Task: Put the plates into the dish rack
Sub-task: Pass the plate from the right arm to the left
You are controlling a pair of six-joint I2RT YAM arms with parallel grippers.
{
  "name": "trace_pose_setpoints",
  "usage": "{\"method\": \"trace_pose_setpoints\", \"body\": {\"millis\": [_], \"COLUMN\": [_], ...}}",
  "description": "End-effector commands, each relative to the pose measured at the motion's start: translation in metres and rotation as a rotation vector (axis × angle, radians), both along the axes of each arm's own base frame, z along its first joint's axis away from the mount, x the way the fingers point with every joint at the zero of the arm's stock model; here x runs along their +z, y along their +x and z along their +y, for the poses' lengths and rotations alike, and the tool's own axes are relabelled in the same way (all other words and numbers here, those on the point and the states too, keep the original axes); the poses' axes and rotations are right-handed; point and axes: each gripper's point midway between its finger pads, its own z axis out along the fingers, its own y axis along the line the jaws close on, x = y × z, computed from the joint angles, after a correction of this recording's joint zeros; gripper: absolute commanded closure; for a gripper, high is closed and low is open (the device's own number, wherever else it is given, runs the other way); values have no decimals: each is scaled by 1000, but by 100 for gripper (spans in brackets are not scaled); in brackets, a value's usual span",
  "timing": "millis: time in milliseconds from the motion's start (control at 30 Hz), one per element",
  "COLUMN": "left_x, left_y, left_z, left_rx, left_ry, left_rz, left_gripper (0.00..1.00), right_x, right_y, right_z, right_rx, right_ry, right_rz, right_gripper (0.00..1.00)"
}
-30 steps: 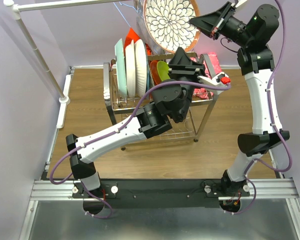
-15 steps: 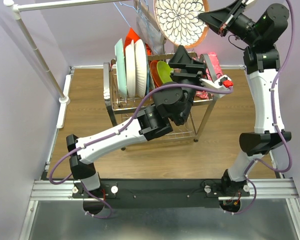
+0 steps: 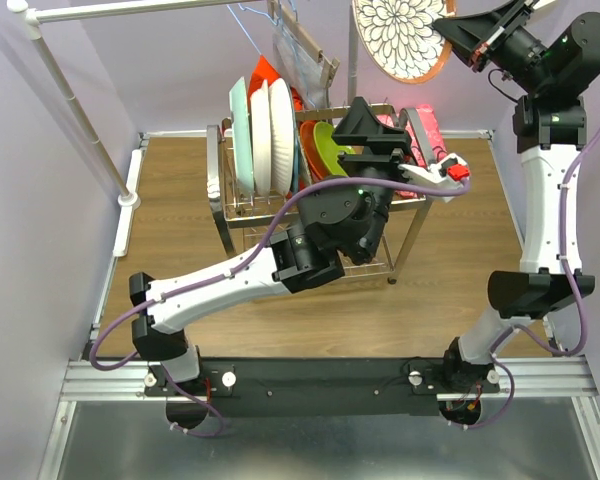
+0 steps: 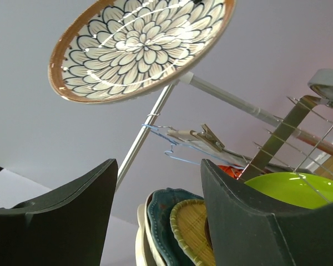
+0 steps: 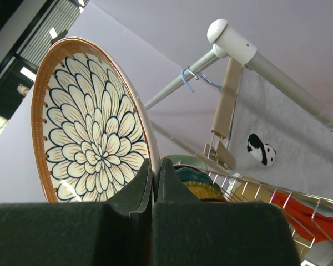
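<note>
Floral plate now higher and further right than before; right claw clamped on its rim; left claw has spread apart, empty; lime green plate just left of it in the dish rack.

Upright plates fill the left slots of the two-tier chrome wire dish rack: a mint plate, a white plate, then an orange plate and a lime green plate. The left gripper and its arm lie across the rack's right half. A grey cloth on a hanger hangs from the white clothes rail over the far side. High at far right, the right gripper pinches a white-and-brown floral plate. The wooden table left of the rack lies open.
</note>
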Motion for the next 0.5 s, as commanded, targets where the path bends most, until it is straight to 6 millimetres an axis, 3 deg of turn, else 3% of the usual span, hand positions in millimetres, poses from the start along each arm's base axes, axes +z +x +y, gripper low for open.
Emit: {"method": "trace_pose_setpoints", "body": {"millis": [0, 133, 200, 467], "left_x": [40, 64, 69, 127], "left_y": [-17, -24, -26, -46], "left_z": [34, 46, 40, 83], "left_rx": [-14, -70, -133, -392], "left_ry": [-198, -359, -456, -919], "left_rz": [-1, 22, 60, 137], "left_gripper": [29, 27, 27, 22], "right_x": [40, 37, 35, 27], "right_y": [-35, -34, -36, -38], "right_z": [-11, -24, -26, -30], "right_rx": [-15, -42, -46, -55], "right_ry": [42, 32, 26, 15], "right_rz": [-116, -115, -113, -104], "right_gripper": [100, 100, 100, 100]}}
